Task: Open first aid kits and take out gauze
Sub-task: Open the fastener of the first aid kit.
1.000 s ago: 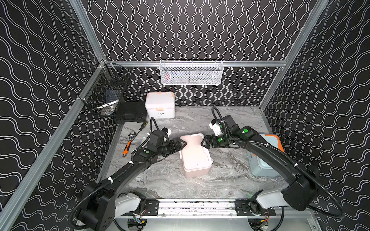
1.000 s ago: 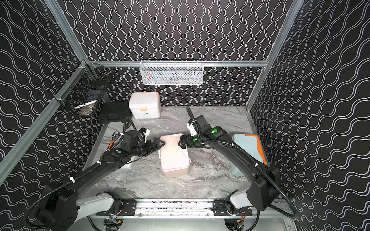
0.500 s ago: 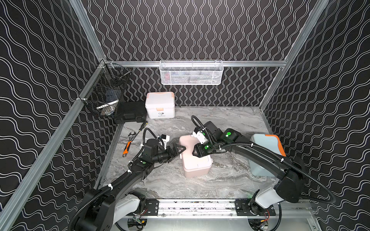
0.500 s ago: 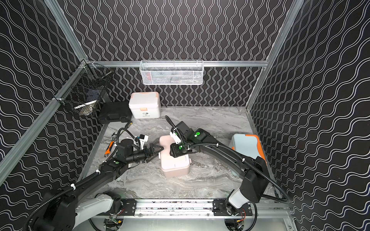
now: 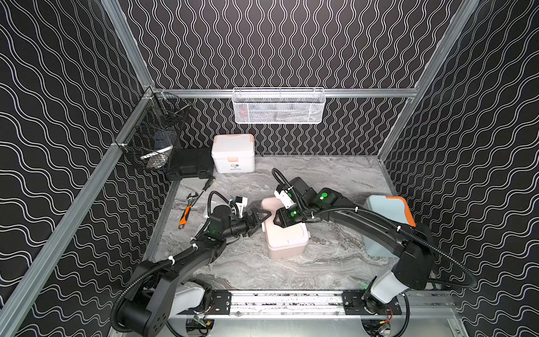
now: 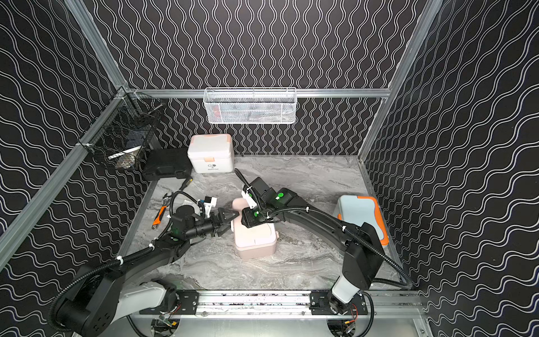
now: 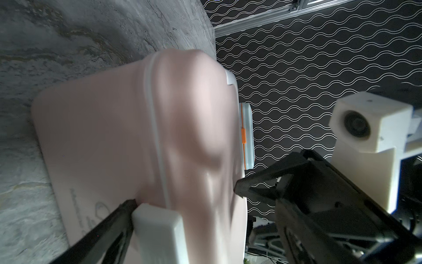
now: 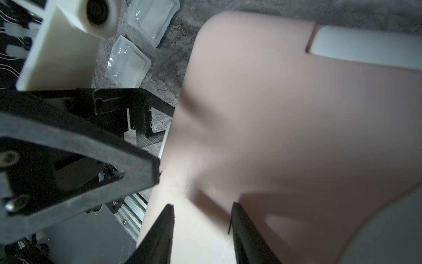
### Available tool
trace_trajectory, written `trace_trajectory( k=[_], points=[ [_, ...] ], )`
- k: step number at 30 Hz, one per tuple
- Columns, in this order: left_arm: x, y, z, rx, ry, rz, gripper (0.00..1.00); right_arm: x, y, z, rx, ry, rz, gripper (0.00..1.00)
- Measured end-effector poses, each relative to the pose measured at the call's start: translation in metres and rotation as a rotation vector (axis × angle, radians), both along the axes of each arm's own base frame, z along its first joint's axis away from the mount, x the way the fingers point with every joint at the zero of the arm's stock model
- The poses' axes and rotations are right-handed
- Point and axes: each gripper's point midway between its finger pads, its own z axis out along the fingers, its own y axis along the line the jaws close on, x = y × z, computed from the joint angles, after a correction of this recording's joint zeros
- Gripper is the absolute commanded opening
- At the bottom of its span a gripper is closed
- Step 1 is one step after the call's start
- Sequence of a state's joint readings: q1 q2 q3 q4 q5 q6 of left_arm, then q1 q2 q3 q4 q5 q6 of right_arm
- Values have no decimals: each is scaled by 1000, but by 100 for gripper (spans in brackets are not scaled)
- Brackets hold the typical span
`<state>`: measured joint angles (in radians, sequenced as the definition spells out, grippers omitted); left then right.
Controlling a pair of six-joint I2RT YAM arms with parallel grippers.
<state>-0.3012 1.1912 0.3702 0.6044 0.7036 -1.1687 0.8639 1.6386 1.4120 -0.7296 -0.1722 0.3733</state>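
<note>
Both top views are bright, evenly lit from above and sharp, with only soft shadows on the grey marbled tabletop (image 5: 350,172). Both wrist views are dimmer and close: the rounded pink plastic box (image 7: 102,137) looks blurred, with dark shadows in its hollows and a faint sheen.
</note>
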Motion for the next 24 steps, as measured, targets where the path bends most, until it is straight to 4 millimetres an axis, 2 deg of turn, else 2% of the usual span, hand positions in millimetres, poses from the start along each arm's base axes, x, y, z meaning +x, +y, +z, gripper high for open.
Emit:
trace_trajectory(
  k=[6,16,24],
  points=[
    [-3,1,-1,-41,19,15,94,5,0,-7,-11,-12,-18,44],
    [-13,9,5,-49,59,35,94,16,3,-8,-1,-63,-39,44],
    [-19,24,53,-48,-94,46,95,22,1,-8,-11,-87,-56,44]
  ],
)
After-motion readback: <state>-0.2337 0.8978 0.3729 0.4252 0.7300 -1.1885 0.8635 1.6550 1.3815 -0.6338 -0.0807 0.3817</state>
